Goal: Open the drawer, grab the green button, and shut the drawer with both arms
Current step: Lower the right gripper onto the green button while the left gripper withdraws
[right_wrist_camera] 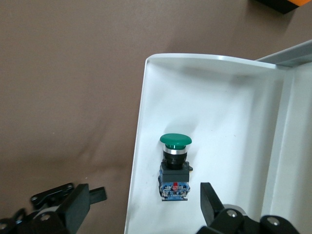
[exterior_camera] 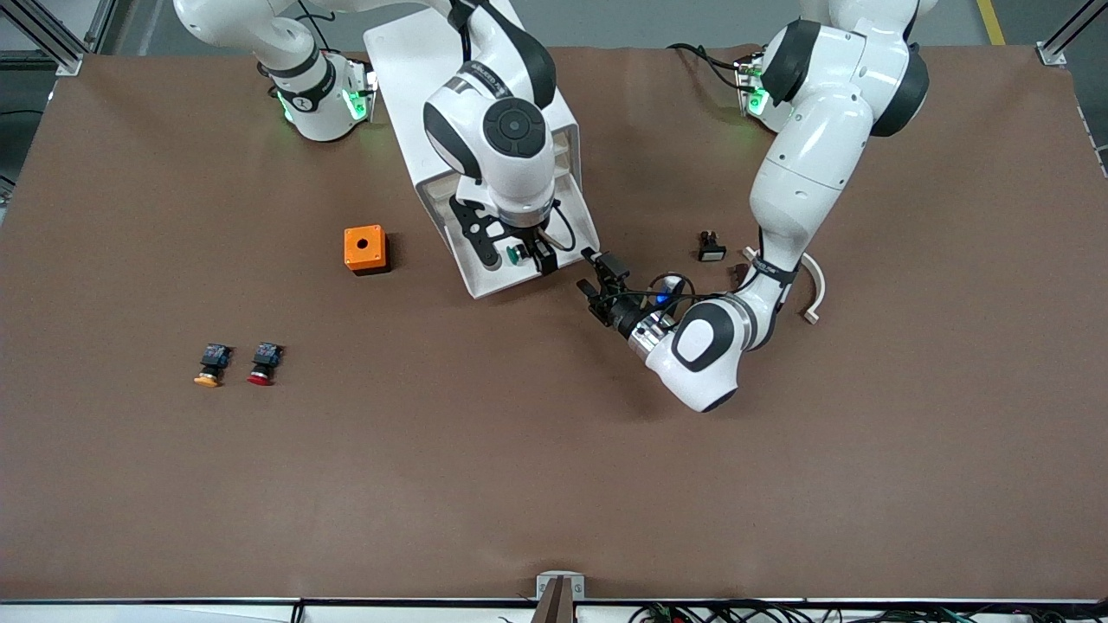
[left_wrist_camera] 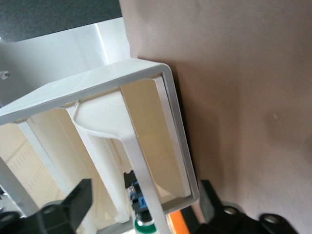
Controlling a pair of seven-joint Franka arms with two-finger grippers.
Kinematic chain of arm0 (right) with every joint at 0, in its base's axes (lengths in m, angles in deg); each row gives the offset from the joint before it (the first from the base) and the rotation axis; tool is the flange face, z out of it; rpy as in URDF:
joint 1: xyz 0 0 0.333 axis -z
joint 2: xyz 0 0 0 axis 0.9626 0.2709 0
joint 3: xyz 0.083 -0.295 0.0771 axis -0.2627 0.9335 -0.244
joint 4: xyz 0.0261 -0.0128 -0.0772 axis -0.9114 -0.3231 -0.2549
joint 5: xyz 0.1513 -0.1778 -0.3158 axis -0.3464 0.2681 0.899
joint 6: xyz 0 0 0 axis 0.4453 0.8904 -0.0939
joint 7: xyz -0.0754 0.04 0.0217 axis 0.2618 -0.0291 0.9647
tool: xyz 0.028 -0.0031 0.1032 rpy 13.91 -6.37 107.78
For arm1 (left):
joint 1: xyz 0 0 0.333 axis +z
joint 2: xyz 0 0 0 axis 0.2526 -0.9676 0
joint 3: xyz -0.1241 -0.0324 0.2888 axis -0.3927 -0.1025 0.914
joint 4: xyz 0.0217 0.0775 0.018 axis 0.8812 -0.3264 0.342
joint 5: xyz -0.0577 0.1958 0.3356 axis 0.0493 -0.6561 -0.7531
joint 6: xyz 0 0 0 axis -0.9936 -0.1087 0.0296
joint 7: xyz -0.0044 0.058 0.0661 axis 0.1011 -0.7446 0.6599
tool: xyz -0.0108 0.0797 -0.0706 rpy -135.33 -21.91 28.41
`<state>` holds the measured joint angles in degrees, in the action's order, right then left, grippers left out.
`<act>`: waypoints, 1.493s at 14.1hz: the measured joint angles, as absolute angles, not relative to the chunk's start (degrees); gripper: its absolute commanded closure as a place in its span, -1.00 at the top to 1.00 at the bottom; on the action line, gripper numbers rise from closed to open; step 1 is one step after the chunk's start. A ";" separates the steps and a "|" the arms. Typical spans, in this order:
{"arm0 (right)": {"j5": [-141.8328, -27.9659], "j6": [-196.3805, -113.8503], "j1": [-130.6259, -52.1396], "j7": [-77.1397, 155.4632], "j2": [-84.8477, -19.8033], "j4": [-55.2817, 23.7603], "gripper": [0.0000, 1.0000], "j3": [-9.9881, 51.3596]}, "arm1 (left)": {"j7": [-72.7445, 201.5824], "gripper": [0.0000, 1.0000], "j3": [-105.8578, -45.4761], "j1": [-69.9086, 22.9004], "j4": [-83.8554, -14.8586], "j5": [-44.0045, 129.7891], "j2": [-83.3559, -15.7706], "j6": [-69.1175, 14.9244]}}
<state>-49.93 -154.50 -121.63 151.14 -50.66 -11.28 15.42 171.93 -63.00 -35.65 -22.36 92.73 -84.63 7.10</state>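
Note:
The white drawer stands pulled out of its cabinet toward the front camera. On its floor lies the button with its green cap, black body and blue back. My right gripper hangs just above it, open, one finger on each side. My left gripper is open just off the drawer's corner at the left arm's end. It faces the drawer front and its white handle without touching them. Part of the button shows past the handle.
An orange box sits beside the drawer toward the right arm's end. Yellow-capped and red-capped buttons lie nearer the front camera. A small black and white part and a curved white piece lie by the left arm.

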 measured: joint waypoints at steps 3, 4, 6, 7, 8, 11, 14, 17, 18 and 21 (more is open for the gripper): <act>-49.12 -156.23 -122.97 153.16 -48.67 -11.29 1.00 15.43 | 165.11 1.00 -63.01 -33.84 -21.31 92.74 -83.43 7.11; -49.05 -156.50 -123.27 153.55 -48.05 -11.30 1.00 15.43 | 162.37 1.00 -62.91 -33.22 -21.15 92.74 -82.95 7.12; -49.03 -156.91 -123.61 153.92 -46.83 -11.30 1.00 15.46 | 155.59 1.00 -62.31 -32.15 -21.04 92.33 -82.06 7.12; -49.03 -157.13 -123.68 153.95 -46.25 -11.31 1.00 15.46 | 151.59 1.00 -62.15 -31.65 -20.94 91.33 -81.64 7.14; -49.03 -157.38 -123.77 153.95 -45.80 -11.31 1.00 15.46 | 147.12 1.00 -62.10 -31.13 -20.72 89.96 -81.16 7.14; -49.03 -157.51 -124.11 153.96 -45.33 -11.30 1.00 15.46 | 133.97 1.00 -61.56 -29.77 -19.54 84.64 -79.86 7.12; -49.03 -157.38 -124.75 153.98 -45.33 -11.31 1.00 15.46 | 120.41 1.00 -58.23 -29.41 -18.73 80.71 -78.68 6.60; -49.03 -157.22 -125.11 153.99 -45.20 -11.59 1.00 15.46 | 107.59 1.00 -56.16 -29.37 -18.41 75.90 -76.64 4.73; -49.03 -157.18 -125.22 153.99 -45.16 -11.82 1.00 15.46 | 104.45 1.00 -56.03 -29.39 -18.30 74.71 -75.77 3.57; -49.03 -157.14 -125.50 153.99 -45.13 -12.79 1.00 15.46 | 99.68 1.00 -55.01 -29.78 -18.15 72.35 -73.59 -1.98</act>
<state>-49.03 -157.14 -125.50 153.99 -45.13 -12.79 15.46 99.68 -55.01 -29.78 -18.15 72.35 -73.59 -1.98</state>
